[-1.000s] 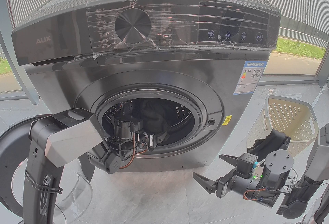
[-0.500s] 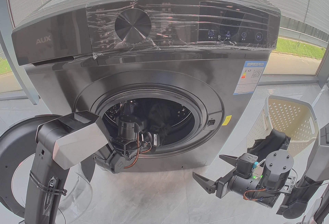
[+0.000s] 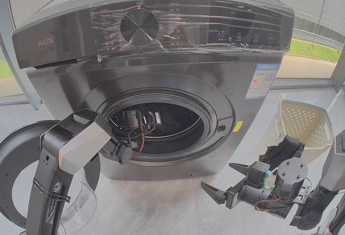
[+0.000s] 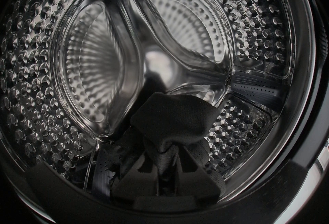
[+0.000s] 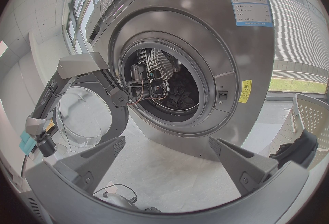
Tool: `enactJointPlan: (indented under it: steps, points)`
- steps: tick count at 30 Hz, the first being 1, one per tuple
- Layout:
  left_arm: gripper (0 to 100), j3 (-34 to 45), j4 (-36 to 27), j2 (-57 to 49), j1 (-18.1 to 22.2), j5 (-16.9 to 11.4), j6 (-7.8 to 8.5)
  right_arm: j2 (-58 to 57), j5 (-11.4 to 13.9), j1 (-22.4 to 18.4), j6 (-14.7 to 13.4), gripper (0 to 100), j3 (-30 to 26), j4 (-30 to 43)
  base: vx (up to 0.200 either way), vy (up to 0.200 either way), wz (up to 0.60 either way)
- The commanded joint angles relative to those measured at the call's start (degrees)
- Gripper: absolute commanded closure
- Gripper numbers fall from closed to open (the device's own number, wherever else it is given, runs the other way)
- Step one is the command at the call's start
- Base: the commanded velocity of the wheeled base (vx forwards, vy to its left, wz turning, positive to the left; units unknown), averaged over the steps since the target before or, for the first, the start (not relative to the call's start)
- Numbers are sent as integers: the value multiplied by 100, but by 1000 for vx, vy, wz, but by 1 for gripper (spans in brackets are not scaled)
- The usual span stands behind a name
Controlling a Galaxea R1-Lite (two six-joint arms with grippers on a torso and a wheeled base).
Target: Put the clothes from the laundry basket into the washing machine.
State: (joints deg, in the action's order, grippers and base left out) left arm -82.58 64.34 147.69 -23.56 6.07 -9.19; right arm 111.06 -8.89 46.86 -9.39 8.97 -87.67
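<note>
**A:** What is the left hand (image 4: 167, 158) doing?

**B:** It is reaching through the door opening (image 3: 212, 117) of the washing machine (image 3: 172, 77). Its fingers (image 4: 142, 170) are pinching a dark garment (image 4: 174, 118), closed tight on a fold. The rest of the cloth is bunching beyond the fingertips, low in the drum (image 4: 85, 64).

**A:** Is the garment resting on the drum wall?

**B:** I cannot tell. It is sitting toward the near part of the drum, and that is what I am worrying about.

**A:** So letting go here is risky?

**B:** I am thinking so. If the cloth is hanging too near the opening, a corner could fall across the rim. The better move is carrying it farther in, then opening the fingers wide and pulling straight back, so no fold is catching on a finger.

**A:** Anything else to watch?

**B:** The wrist cables (image 3: 138, 138) are passing close to the left side of the opening, so the arm should be retreating along the middle.

**A:** And the right hand (image 3: 217, 175)?

**B:** It is hovering over the floor (image 3: 161, 207) with its jaws spread wide, gripping nothing. It is sitting just left of the laundry basket (image 3: 305, 121), where more dark clothes (image 3: 284, 149) are draping over the near rim, so I am judging the job only partly done.
</note>
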Motion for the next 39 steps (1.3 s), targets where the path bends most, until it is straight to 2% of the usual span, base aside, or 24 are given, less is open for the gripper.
enactJointPlan:
  steps: [1,7,8,11,15,18,22,26,27,28,31,34,39]
  points:
    - [100,-171,8,120,80,26,-4,-23,1,-1,-2,0,-18,-4,0,0,0]
    - [100,-162,17,146,80,87,5,-58,1,-63,-2,0,-18,-13,0,0,0]
    - [0,-144,35,146,80,87,5,-67,1,-81,7,0,-18,-22,0,0,0]
    - [0,-48,131,146,71,35,14,-172,36,-116,-2,0,-53,-22,0,0,0]
    - [0,181,456,93,-17,43,5,-418,326,-318,16,0,-53,-30,0,0,0]
    - [0,814,474,-293,-104,8,14,-664,493,-459,42,0,-53,-39,0,0,0]
    - [0,1798,500,-891,-263,-53,40,-910,748,-423,33,0,-80,-39,0,0,0]
    - [0,2958,746,-1436,-412,-273,84,-910,766,-379,69,0,-89,-39,0,0,0]
    - [0,2958,746,-1436,-412,-273,84,-910,766,-379,69,0,-89,-39,0,0,0]
    - [0,3485,993,-1647,-553,-370,119,-902,766,-371,69,0,-97,-39,0,0,0]
    - [0,4189,1379,-1919,-772,-466,163,-910,766,-344,69,0,-115,-39,0,0,0]
    - [0,5305,1951,-2526,-1273,-616,146,-937,766,-335,77,0,-203,-39,0,0,0]
    - [0,6447,2460,-3194,-1897,-554,84,-998,766,-327,95,0,-256,-39,0,0,0]
